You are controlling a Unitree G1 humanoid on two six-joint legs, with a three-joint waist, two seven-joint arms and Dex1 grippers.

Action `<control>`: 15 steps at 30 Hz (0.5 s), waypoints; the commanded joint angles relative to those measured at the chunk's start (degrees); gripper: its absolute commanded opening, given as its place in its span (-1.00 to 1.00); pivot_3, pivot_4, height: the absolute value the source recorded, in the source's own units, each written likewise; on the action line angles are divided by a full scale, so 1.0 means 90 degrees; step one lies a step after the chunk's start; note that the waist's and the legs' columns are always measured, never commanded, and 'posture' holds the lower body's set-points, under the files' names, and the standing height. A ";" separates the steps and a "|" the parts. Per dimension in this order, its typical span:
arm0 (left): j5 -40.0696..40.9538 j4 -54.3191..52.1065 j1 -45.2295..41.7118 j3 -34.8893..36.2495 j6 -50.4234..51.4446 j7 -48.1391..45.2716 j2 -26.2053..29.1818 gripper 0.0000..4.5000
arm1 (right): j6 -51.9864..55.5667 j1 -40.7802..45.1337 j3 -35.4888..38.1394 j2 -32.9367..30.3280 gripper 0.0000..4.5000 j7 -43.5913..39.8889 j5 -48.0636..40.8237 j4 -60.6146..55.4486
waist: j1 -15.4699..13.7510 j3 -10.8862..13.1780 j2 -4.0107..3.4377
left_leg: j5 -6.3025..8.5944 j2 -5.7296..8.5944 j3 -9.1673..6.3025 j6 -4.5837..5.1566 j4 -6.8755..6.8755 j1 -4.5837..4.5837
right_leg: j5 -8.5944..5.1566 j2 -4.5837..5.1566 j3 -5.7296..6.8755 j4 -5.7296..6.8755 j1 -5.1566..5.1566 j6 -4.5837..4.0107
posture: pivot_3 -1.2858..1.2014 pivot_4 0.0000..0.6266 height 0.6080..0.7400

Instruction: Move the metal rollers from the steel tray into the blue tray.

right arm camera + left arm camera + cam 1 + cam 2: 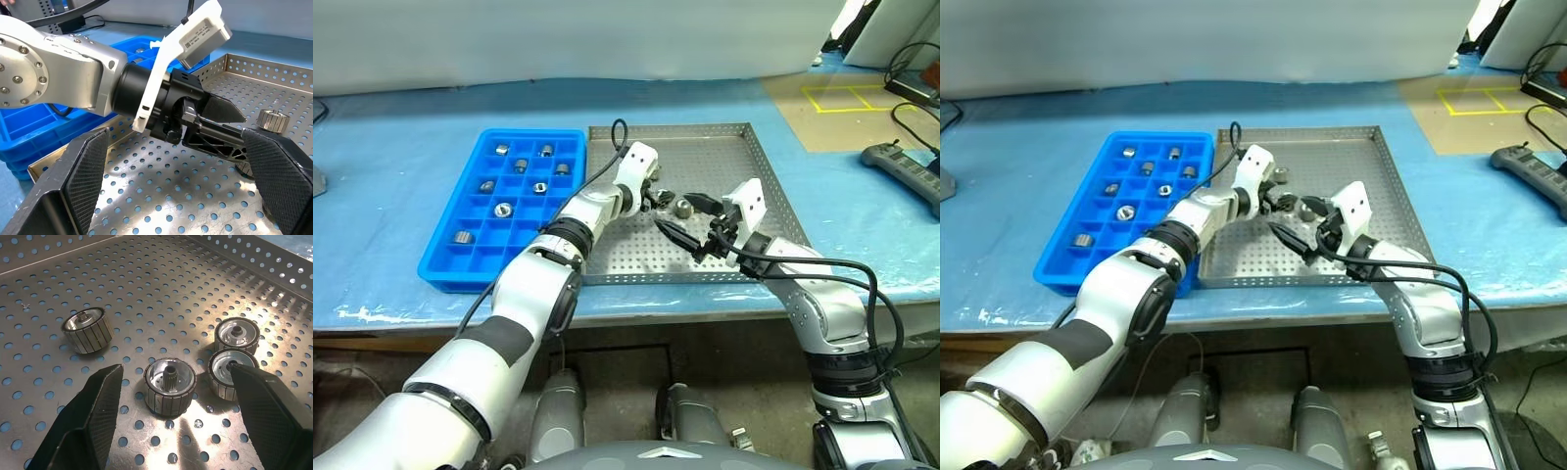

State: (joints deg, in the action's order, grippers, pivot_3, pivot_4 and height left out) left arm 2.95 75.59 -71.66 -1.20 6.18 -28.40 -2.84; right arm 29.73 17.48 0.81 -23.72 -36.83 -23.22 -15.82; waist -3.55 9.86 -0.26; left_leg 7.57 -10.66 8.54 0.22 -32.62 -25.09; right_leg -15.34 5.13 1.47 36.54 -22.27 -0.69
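The steel tray [724,162] lies in the middle of the table, with the blue tray [532,134] touching its left side. Several metal rollers [521,164] sit in the blue tray's compartments. More rollers lie on the steel tray's perforated bottom. My left gripper [177,373] hangs low over them, open, with one upright roller [169,385] between its fingers. Two rollers [237,334] stand by one finger and another [88,329] stands apart. My right gripper [680,215] is open and empty. It faces the left gripper [215,120] from close by.
A blue cloth [401,127] covers the table around both trays. A grey handheld controller with cables [901,166] lies at the far right. The steel tray's raised rim [773,186] runs just behind my right gripper.
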 commanded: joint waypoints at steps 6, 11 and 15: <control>-0.0268 0.0058 -0.0058 0.0189 -0.0123 0.0627 -0.0285 0.64 | -0.0201 -0.0124 0.0045 0.0086 1.00 0.0165 -0.0035 -0.0278 | 0.0070 0.0000 0.0000 | 0.0010 0.0003 0.0004 0.0016 -0.0014 -0.0001 | -0.0001 0.0006 -0.0003 -0.0005 0.0006 -0.0002 | -0.21 -0.52 1.00; -0.0390 0.0110 -0.0009 0.0271 -0.0024 0.1041 -0.0344 0.64 | -0.0238 -0.0215 0.0056 0.0121 1.00 0.0244 -0.0017 -0.0270 | 0.0138 0.0000 0.0000 | 0.0012 0.0003 0.0004 0.0020 -0.0014 -0.0001 | -0.0001 0.0006 -0.0004 -0.0014 0.0008 -0.0002 | -0.21 -0.52 1.00; -0.0536 0.0143 0.0029 0.0257 0.0044 0.1247 -0.0370 0.64 | -0.0263 -0.0269 0.0013 0.0148 1.00 0.0281 0.0026 -0.0272 | 0.0154 0.0000 0.0000 | 0.0013 0.0002 0.0004 0.0020 -0.0013 -0.0001 | -0.0001 0.0005 -0.0004 -0.0018 0.0008 -0.0002 | -0.22 -0.52 1.00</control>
State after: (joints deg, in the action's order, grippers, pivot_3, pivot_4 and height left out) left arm -1.29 77.24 -71.21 0.75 6.73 -18.06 -5.94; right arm 28.69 14.97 0.72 -22.64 -34.59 -22.67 -15.82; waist -2.17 9.86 -0.26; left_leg 7.69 -10.64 8.58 0.41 -32.73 -25.10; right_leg -15.35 5.17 1.43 36.36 -22.20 -0.70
